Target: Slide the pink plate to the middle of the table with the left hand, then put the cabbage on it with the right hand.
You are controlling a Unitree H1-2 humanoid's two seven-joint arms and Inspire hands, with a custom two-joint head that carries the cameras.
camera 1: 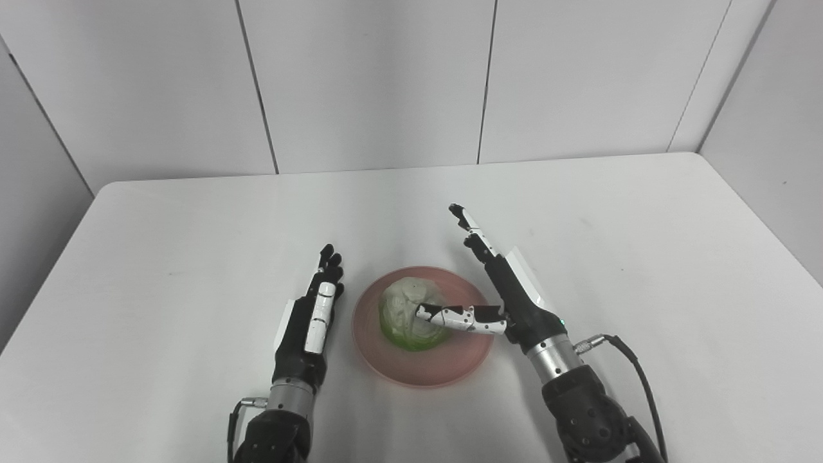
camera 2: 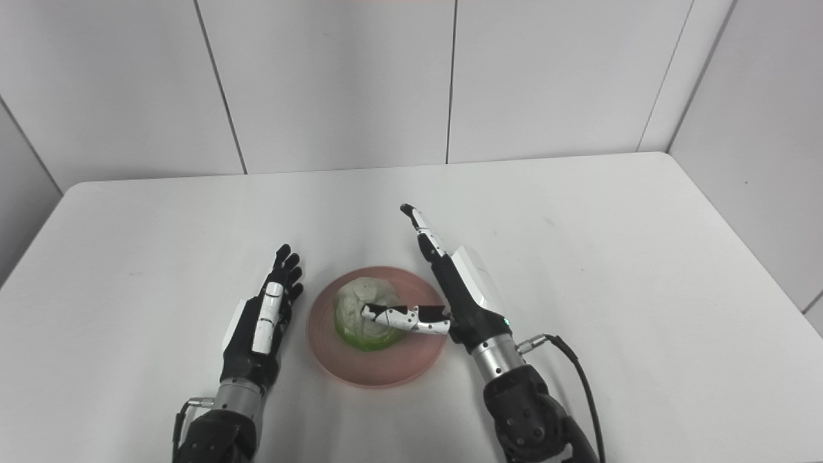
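Observation:
The pink plate lies near the table's front middle, between my two hands. On it rests the cabbage, pale on top and green at its base. My right hand stands open at the plate's right rim, fingers stretched up and away, with the thumb reaching across over the cabbage; I cannot tell whether the thumb touches it. My left hand is open and flat-fingered just left of the plate, a small gap from its rim, holding nothing.
The white table spreads wide to the left, right and back, with rounded far corners. Grey wall panels close it in behind and at both sides. A black cable loops off my right wrist.

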